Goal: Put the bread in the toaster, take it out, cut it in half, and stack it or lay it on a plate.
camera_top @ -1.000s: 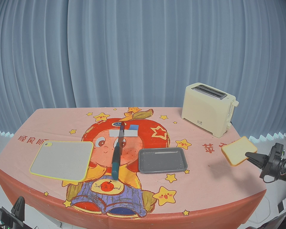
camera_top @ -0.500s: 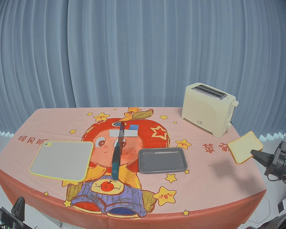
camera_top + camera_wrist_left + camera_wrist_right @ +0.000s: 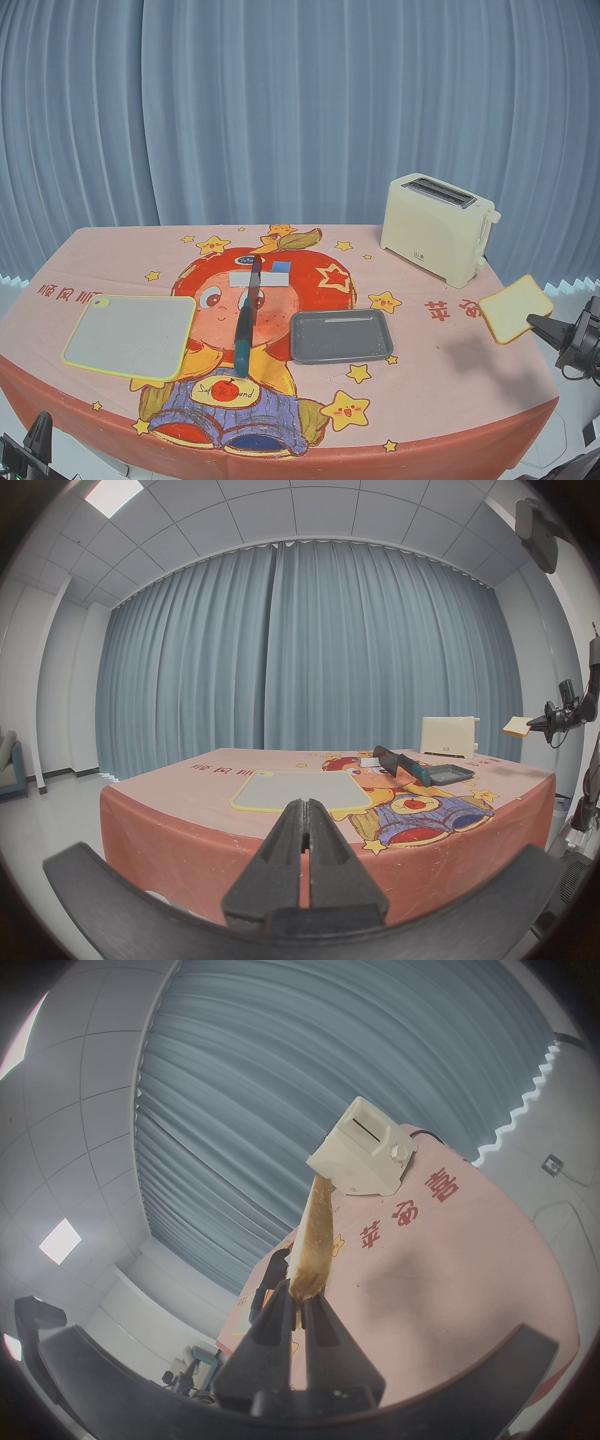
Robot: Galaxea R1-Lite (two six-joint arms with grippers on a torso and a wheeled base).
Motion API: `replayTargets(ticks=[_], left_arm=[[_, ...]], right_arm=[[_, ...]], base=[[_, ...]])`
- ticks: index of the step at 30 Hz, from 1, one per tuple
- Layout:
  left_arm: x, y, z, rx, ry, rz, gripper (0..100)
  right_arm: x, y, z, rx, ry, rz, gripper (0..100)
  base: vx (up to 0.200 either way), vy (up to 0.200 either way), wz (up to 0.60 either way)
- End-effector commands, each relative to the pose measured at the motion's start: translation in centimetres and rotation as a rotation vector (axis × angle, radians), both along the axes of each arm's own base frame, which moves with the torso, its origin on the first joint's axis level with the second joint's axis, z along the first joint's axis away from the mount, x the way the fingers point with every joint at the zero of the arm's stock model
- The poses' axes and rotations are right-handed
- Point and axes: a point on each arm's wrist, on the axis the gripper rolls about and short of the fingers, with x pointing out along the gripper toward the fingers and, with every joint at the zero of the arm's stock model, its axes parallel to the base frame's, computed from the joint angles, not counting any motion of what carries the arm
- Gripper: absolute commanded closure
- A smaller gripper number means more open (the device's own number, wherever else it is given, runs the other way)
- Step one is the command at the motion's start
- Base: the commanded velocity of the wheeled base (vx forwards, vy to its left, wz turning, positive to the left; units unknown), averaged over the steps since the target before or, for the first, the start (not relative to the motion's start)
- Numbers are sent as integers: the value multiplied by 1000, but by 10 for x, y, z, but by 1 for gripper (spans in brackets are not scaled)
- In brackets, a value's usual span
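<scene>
A slice of bread (image 3: 514,308) hangs in the air over the table's right edge, tilted, with my right gripper (image 3: 535,322) shut on its near corner. From the right wrist the bread (image 3: 315,1239) is seen edge-on, pinched between the fingers (image 3: 275,1316). The cream toaster (image 3: 437,227) stands at the back right of the table, slots up, a short way beyond the bread. A grey plate (image 3: 340,335) lies mid-table. The knife (image 3: 246,315) lies to its left, and the yellow-rimmed cutting board (image 3: 130,335) lies farther left. My left gripper (image 3: 306,830) is shut and empty, low off the table's near left side.
The table carries a pink cartoon cloth (image 3: 262,375) and a blue curtain (image 3: 281,106) hangs behind it. Bare cloth lies between the plate and the toaster. The toaster's cord (image 3: 428,1137) trails at its side.
My right gripper carried the bread to the right and slightly up, away from the table's middle, tilting it more upright. It has held nearly still for the last half second. The left arm is unchanged.
</scene>
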Motion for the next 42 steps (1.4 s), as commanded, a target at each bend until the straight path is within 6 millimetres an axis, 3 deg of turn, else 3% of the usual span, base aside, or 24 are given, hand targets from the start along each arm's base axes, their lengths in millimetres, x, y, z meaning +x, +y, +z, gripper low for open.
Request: replayTargets(ticks=[1,27,42], left_arm=[[1,0,-5,-1,18,0,100],[1,0,-5,-1,18,0,100],[1,0,-5,-1,18,0,100]], right_arm=[[-1,0,4,-25,-36,4,100],[-2,1,46,-182,-320,22,100],[3,-1,57,-336,-457,30,100]], base=[[0,0,0],[0,0,0],[0,0,0]])
